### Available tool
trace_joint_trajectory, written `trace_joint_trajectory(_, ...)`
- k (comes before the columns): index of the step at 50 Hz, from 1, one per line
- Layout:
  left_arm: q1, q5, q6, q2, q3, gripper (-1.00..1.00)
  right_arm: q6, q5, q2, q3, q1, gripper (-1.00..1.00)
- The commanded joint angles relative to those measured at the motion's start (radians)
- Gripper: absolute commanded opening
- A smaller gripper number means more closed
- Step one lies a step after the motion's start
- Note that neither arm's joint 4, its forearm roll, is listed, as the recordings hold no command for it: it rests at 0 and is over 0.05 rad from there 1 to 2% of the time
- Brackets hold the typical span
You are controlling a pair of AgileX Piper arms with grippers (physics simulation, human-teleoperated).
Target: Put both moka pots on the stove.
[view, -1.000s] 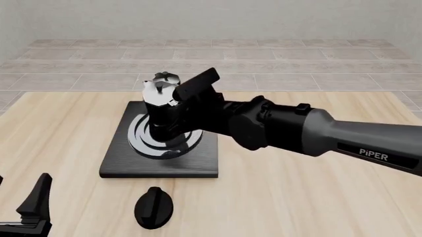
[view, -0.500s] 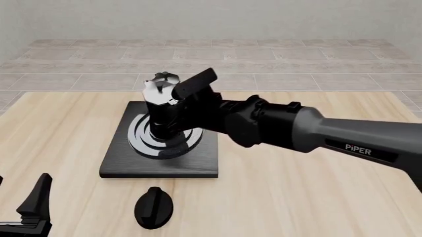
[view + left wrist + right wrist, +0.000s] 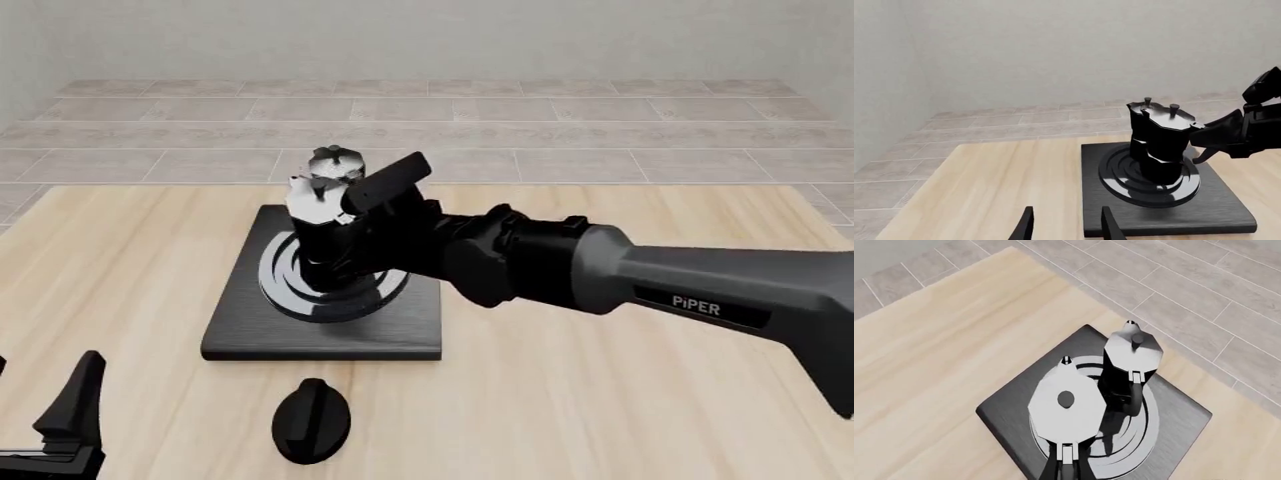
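Fingers (image 3: 1217,127) of the right gripper (image 3: 1199,142) are reaching up against the handle side of one moka pot (image 3: 1066,407), closed around the handle and still clamping it. Compared with a second ago, the right arm has been sliding toward the left of the front view and dipping a little, so its wrist is now hanging lower over the stove (image 3: 400,330).

Both pots are standing upright on the ring burner (image 3: 1147,192), the second moka pot (image 3: 1133,352) just beside the first, toward the upper right of the right wrist picture, their bodies close or touching.

At the lower left of the front view the left gripper (image 3: 1066,227) is idling with its fingers spread and nothing between them. The black knob (image 3: 311,420) is lying on the table (image 3: 641,400) in front of the stove.

By the look of it the placing is nearly finished; what seems left is a clean release and withdrawal without nudging either pot.
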Motion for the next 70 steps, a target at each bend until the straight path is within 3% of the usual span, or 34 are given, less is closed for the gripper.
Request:
trace_joint_trajectory(1, 0.002, 0.0, -0.003, 0.0, -0.001, 1.0, 0.013, -0.016, -0.007, -0.035, 0.0, -1.0)
trace_joint_trajectory(70, 0.004, 0.002, -0.006, 0.0, -0.003, 1.0, 0.067, -0.059, 0.048, -0.001, 0.013, -1.0)
